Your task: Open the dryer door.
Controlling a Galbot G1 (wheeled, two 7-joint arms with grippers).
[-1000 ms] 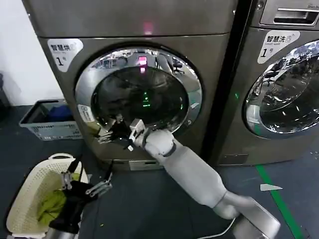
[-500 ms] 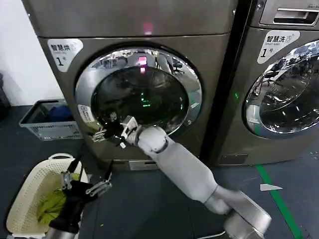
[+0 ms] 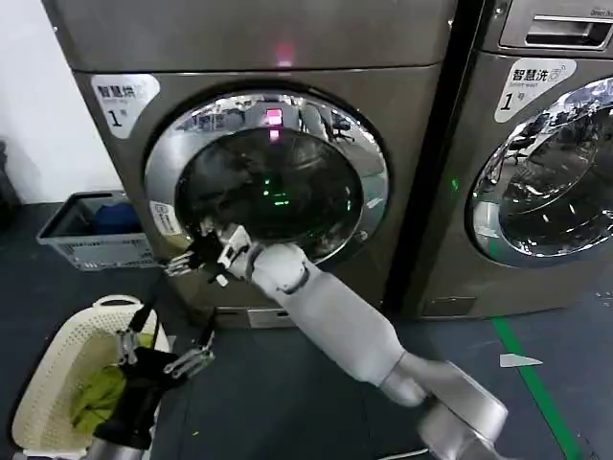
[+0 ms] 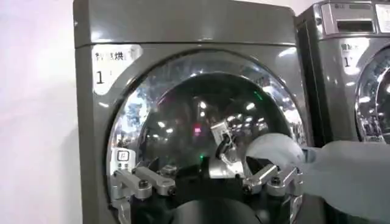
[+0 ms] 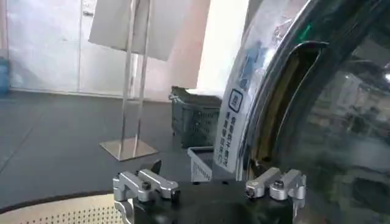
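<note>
Right pincer (image 3: 192,257) spread open at lower-left rim of dryer door (image 3: 268,182) — gripping nothing. Left pincer (image 3: 165,350) open, empty, low over laundry basket (image 3: 43,398).

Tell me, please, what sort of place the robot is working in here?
Probably a self-service laundry: two numbered front-loading machines, the dryer and its neighbour, stand side by side, with a laundry basket and a crate on the floor.

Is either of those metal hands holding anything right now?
No. The right gripper is open at the dryer door's lower-left rim; the left gripper hangs open above the laundry basket.
</note>
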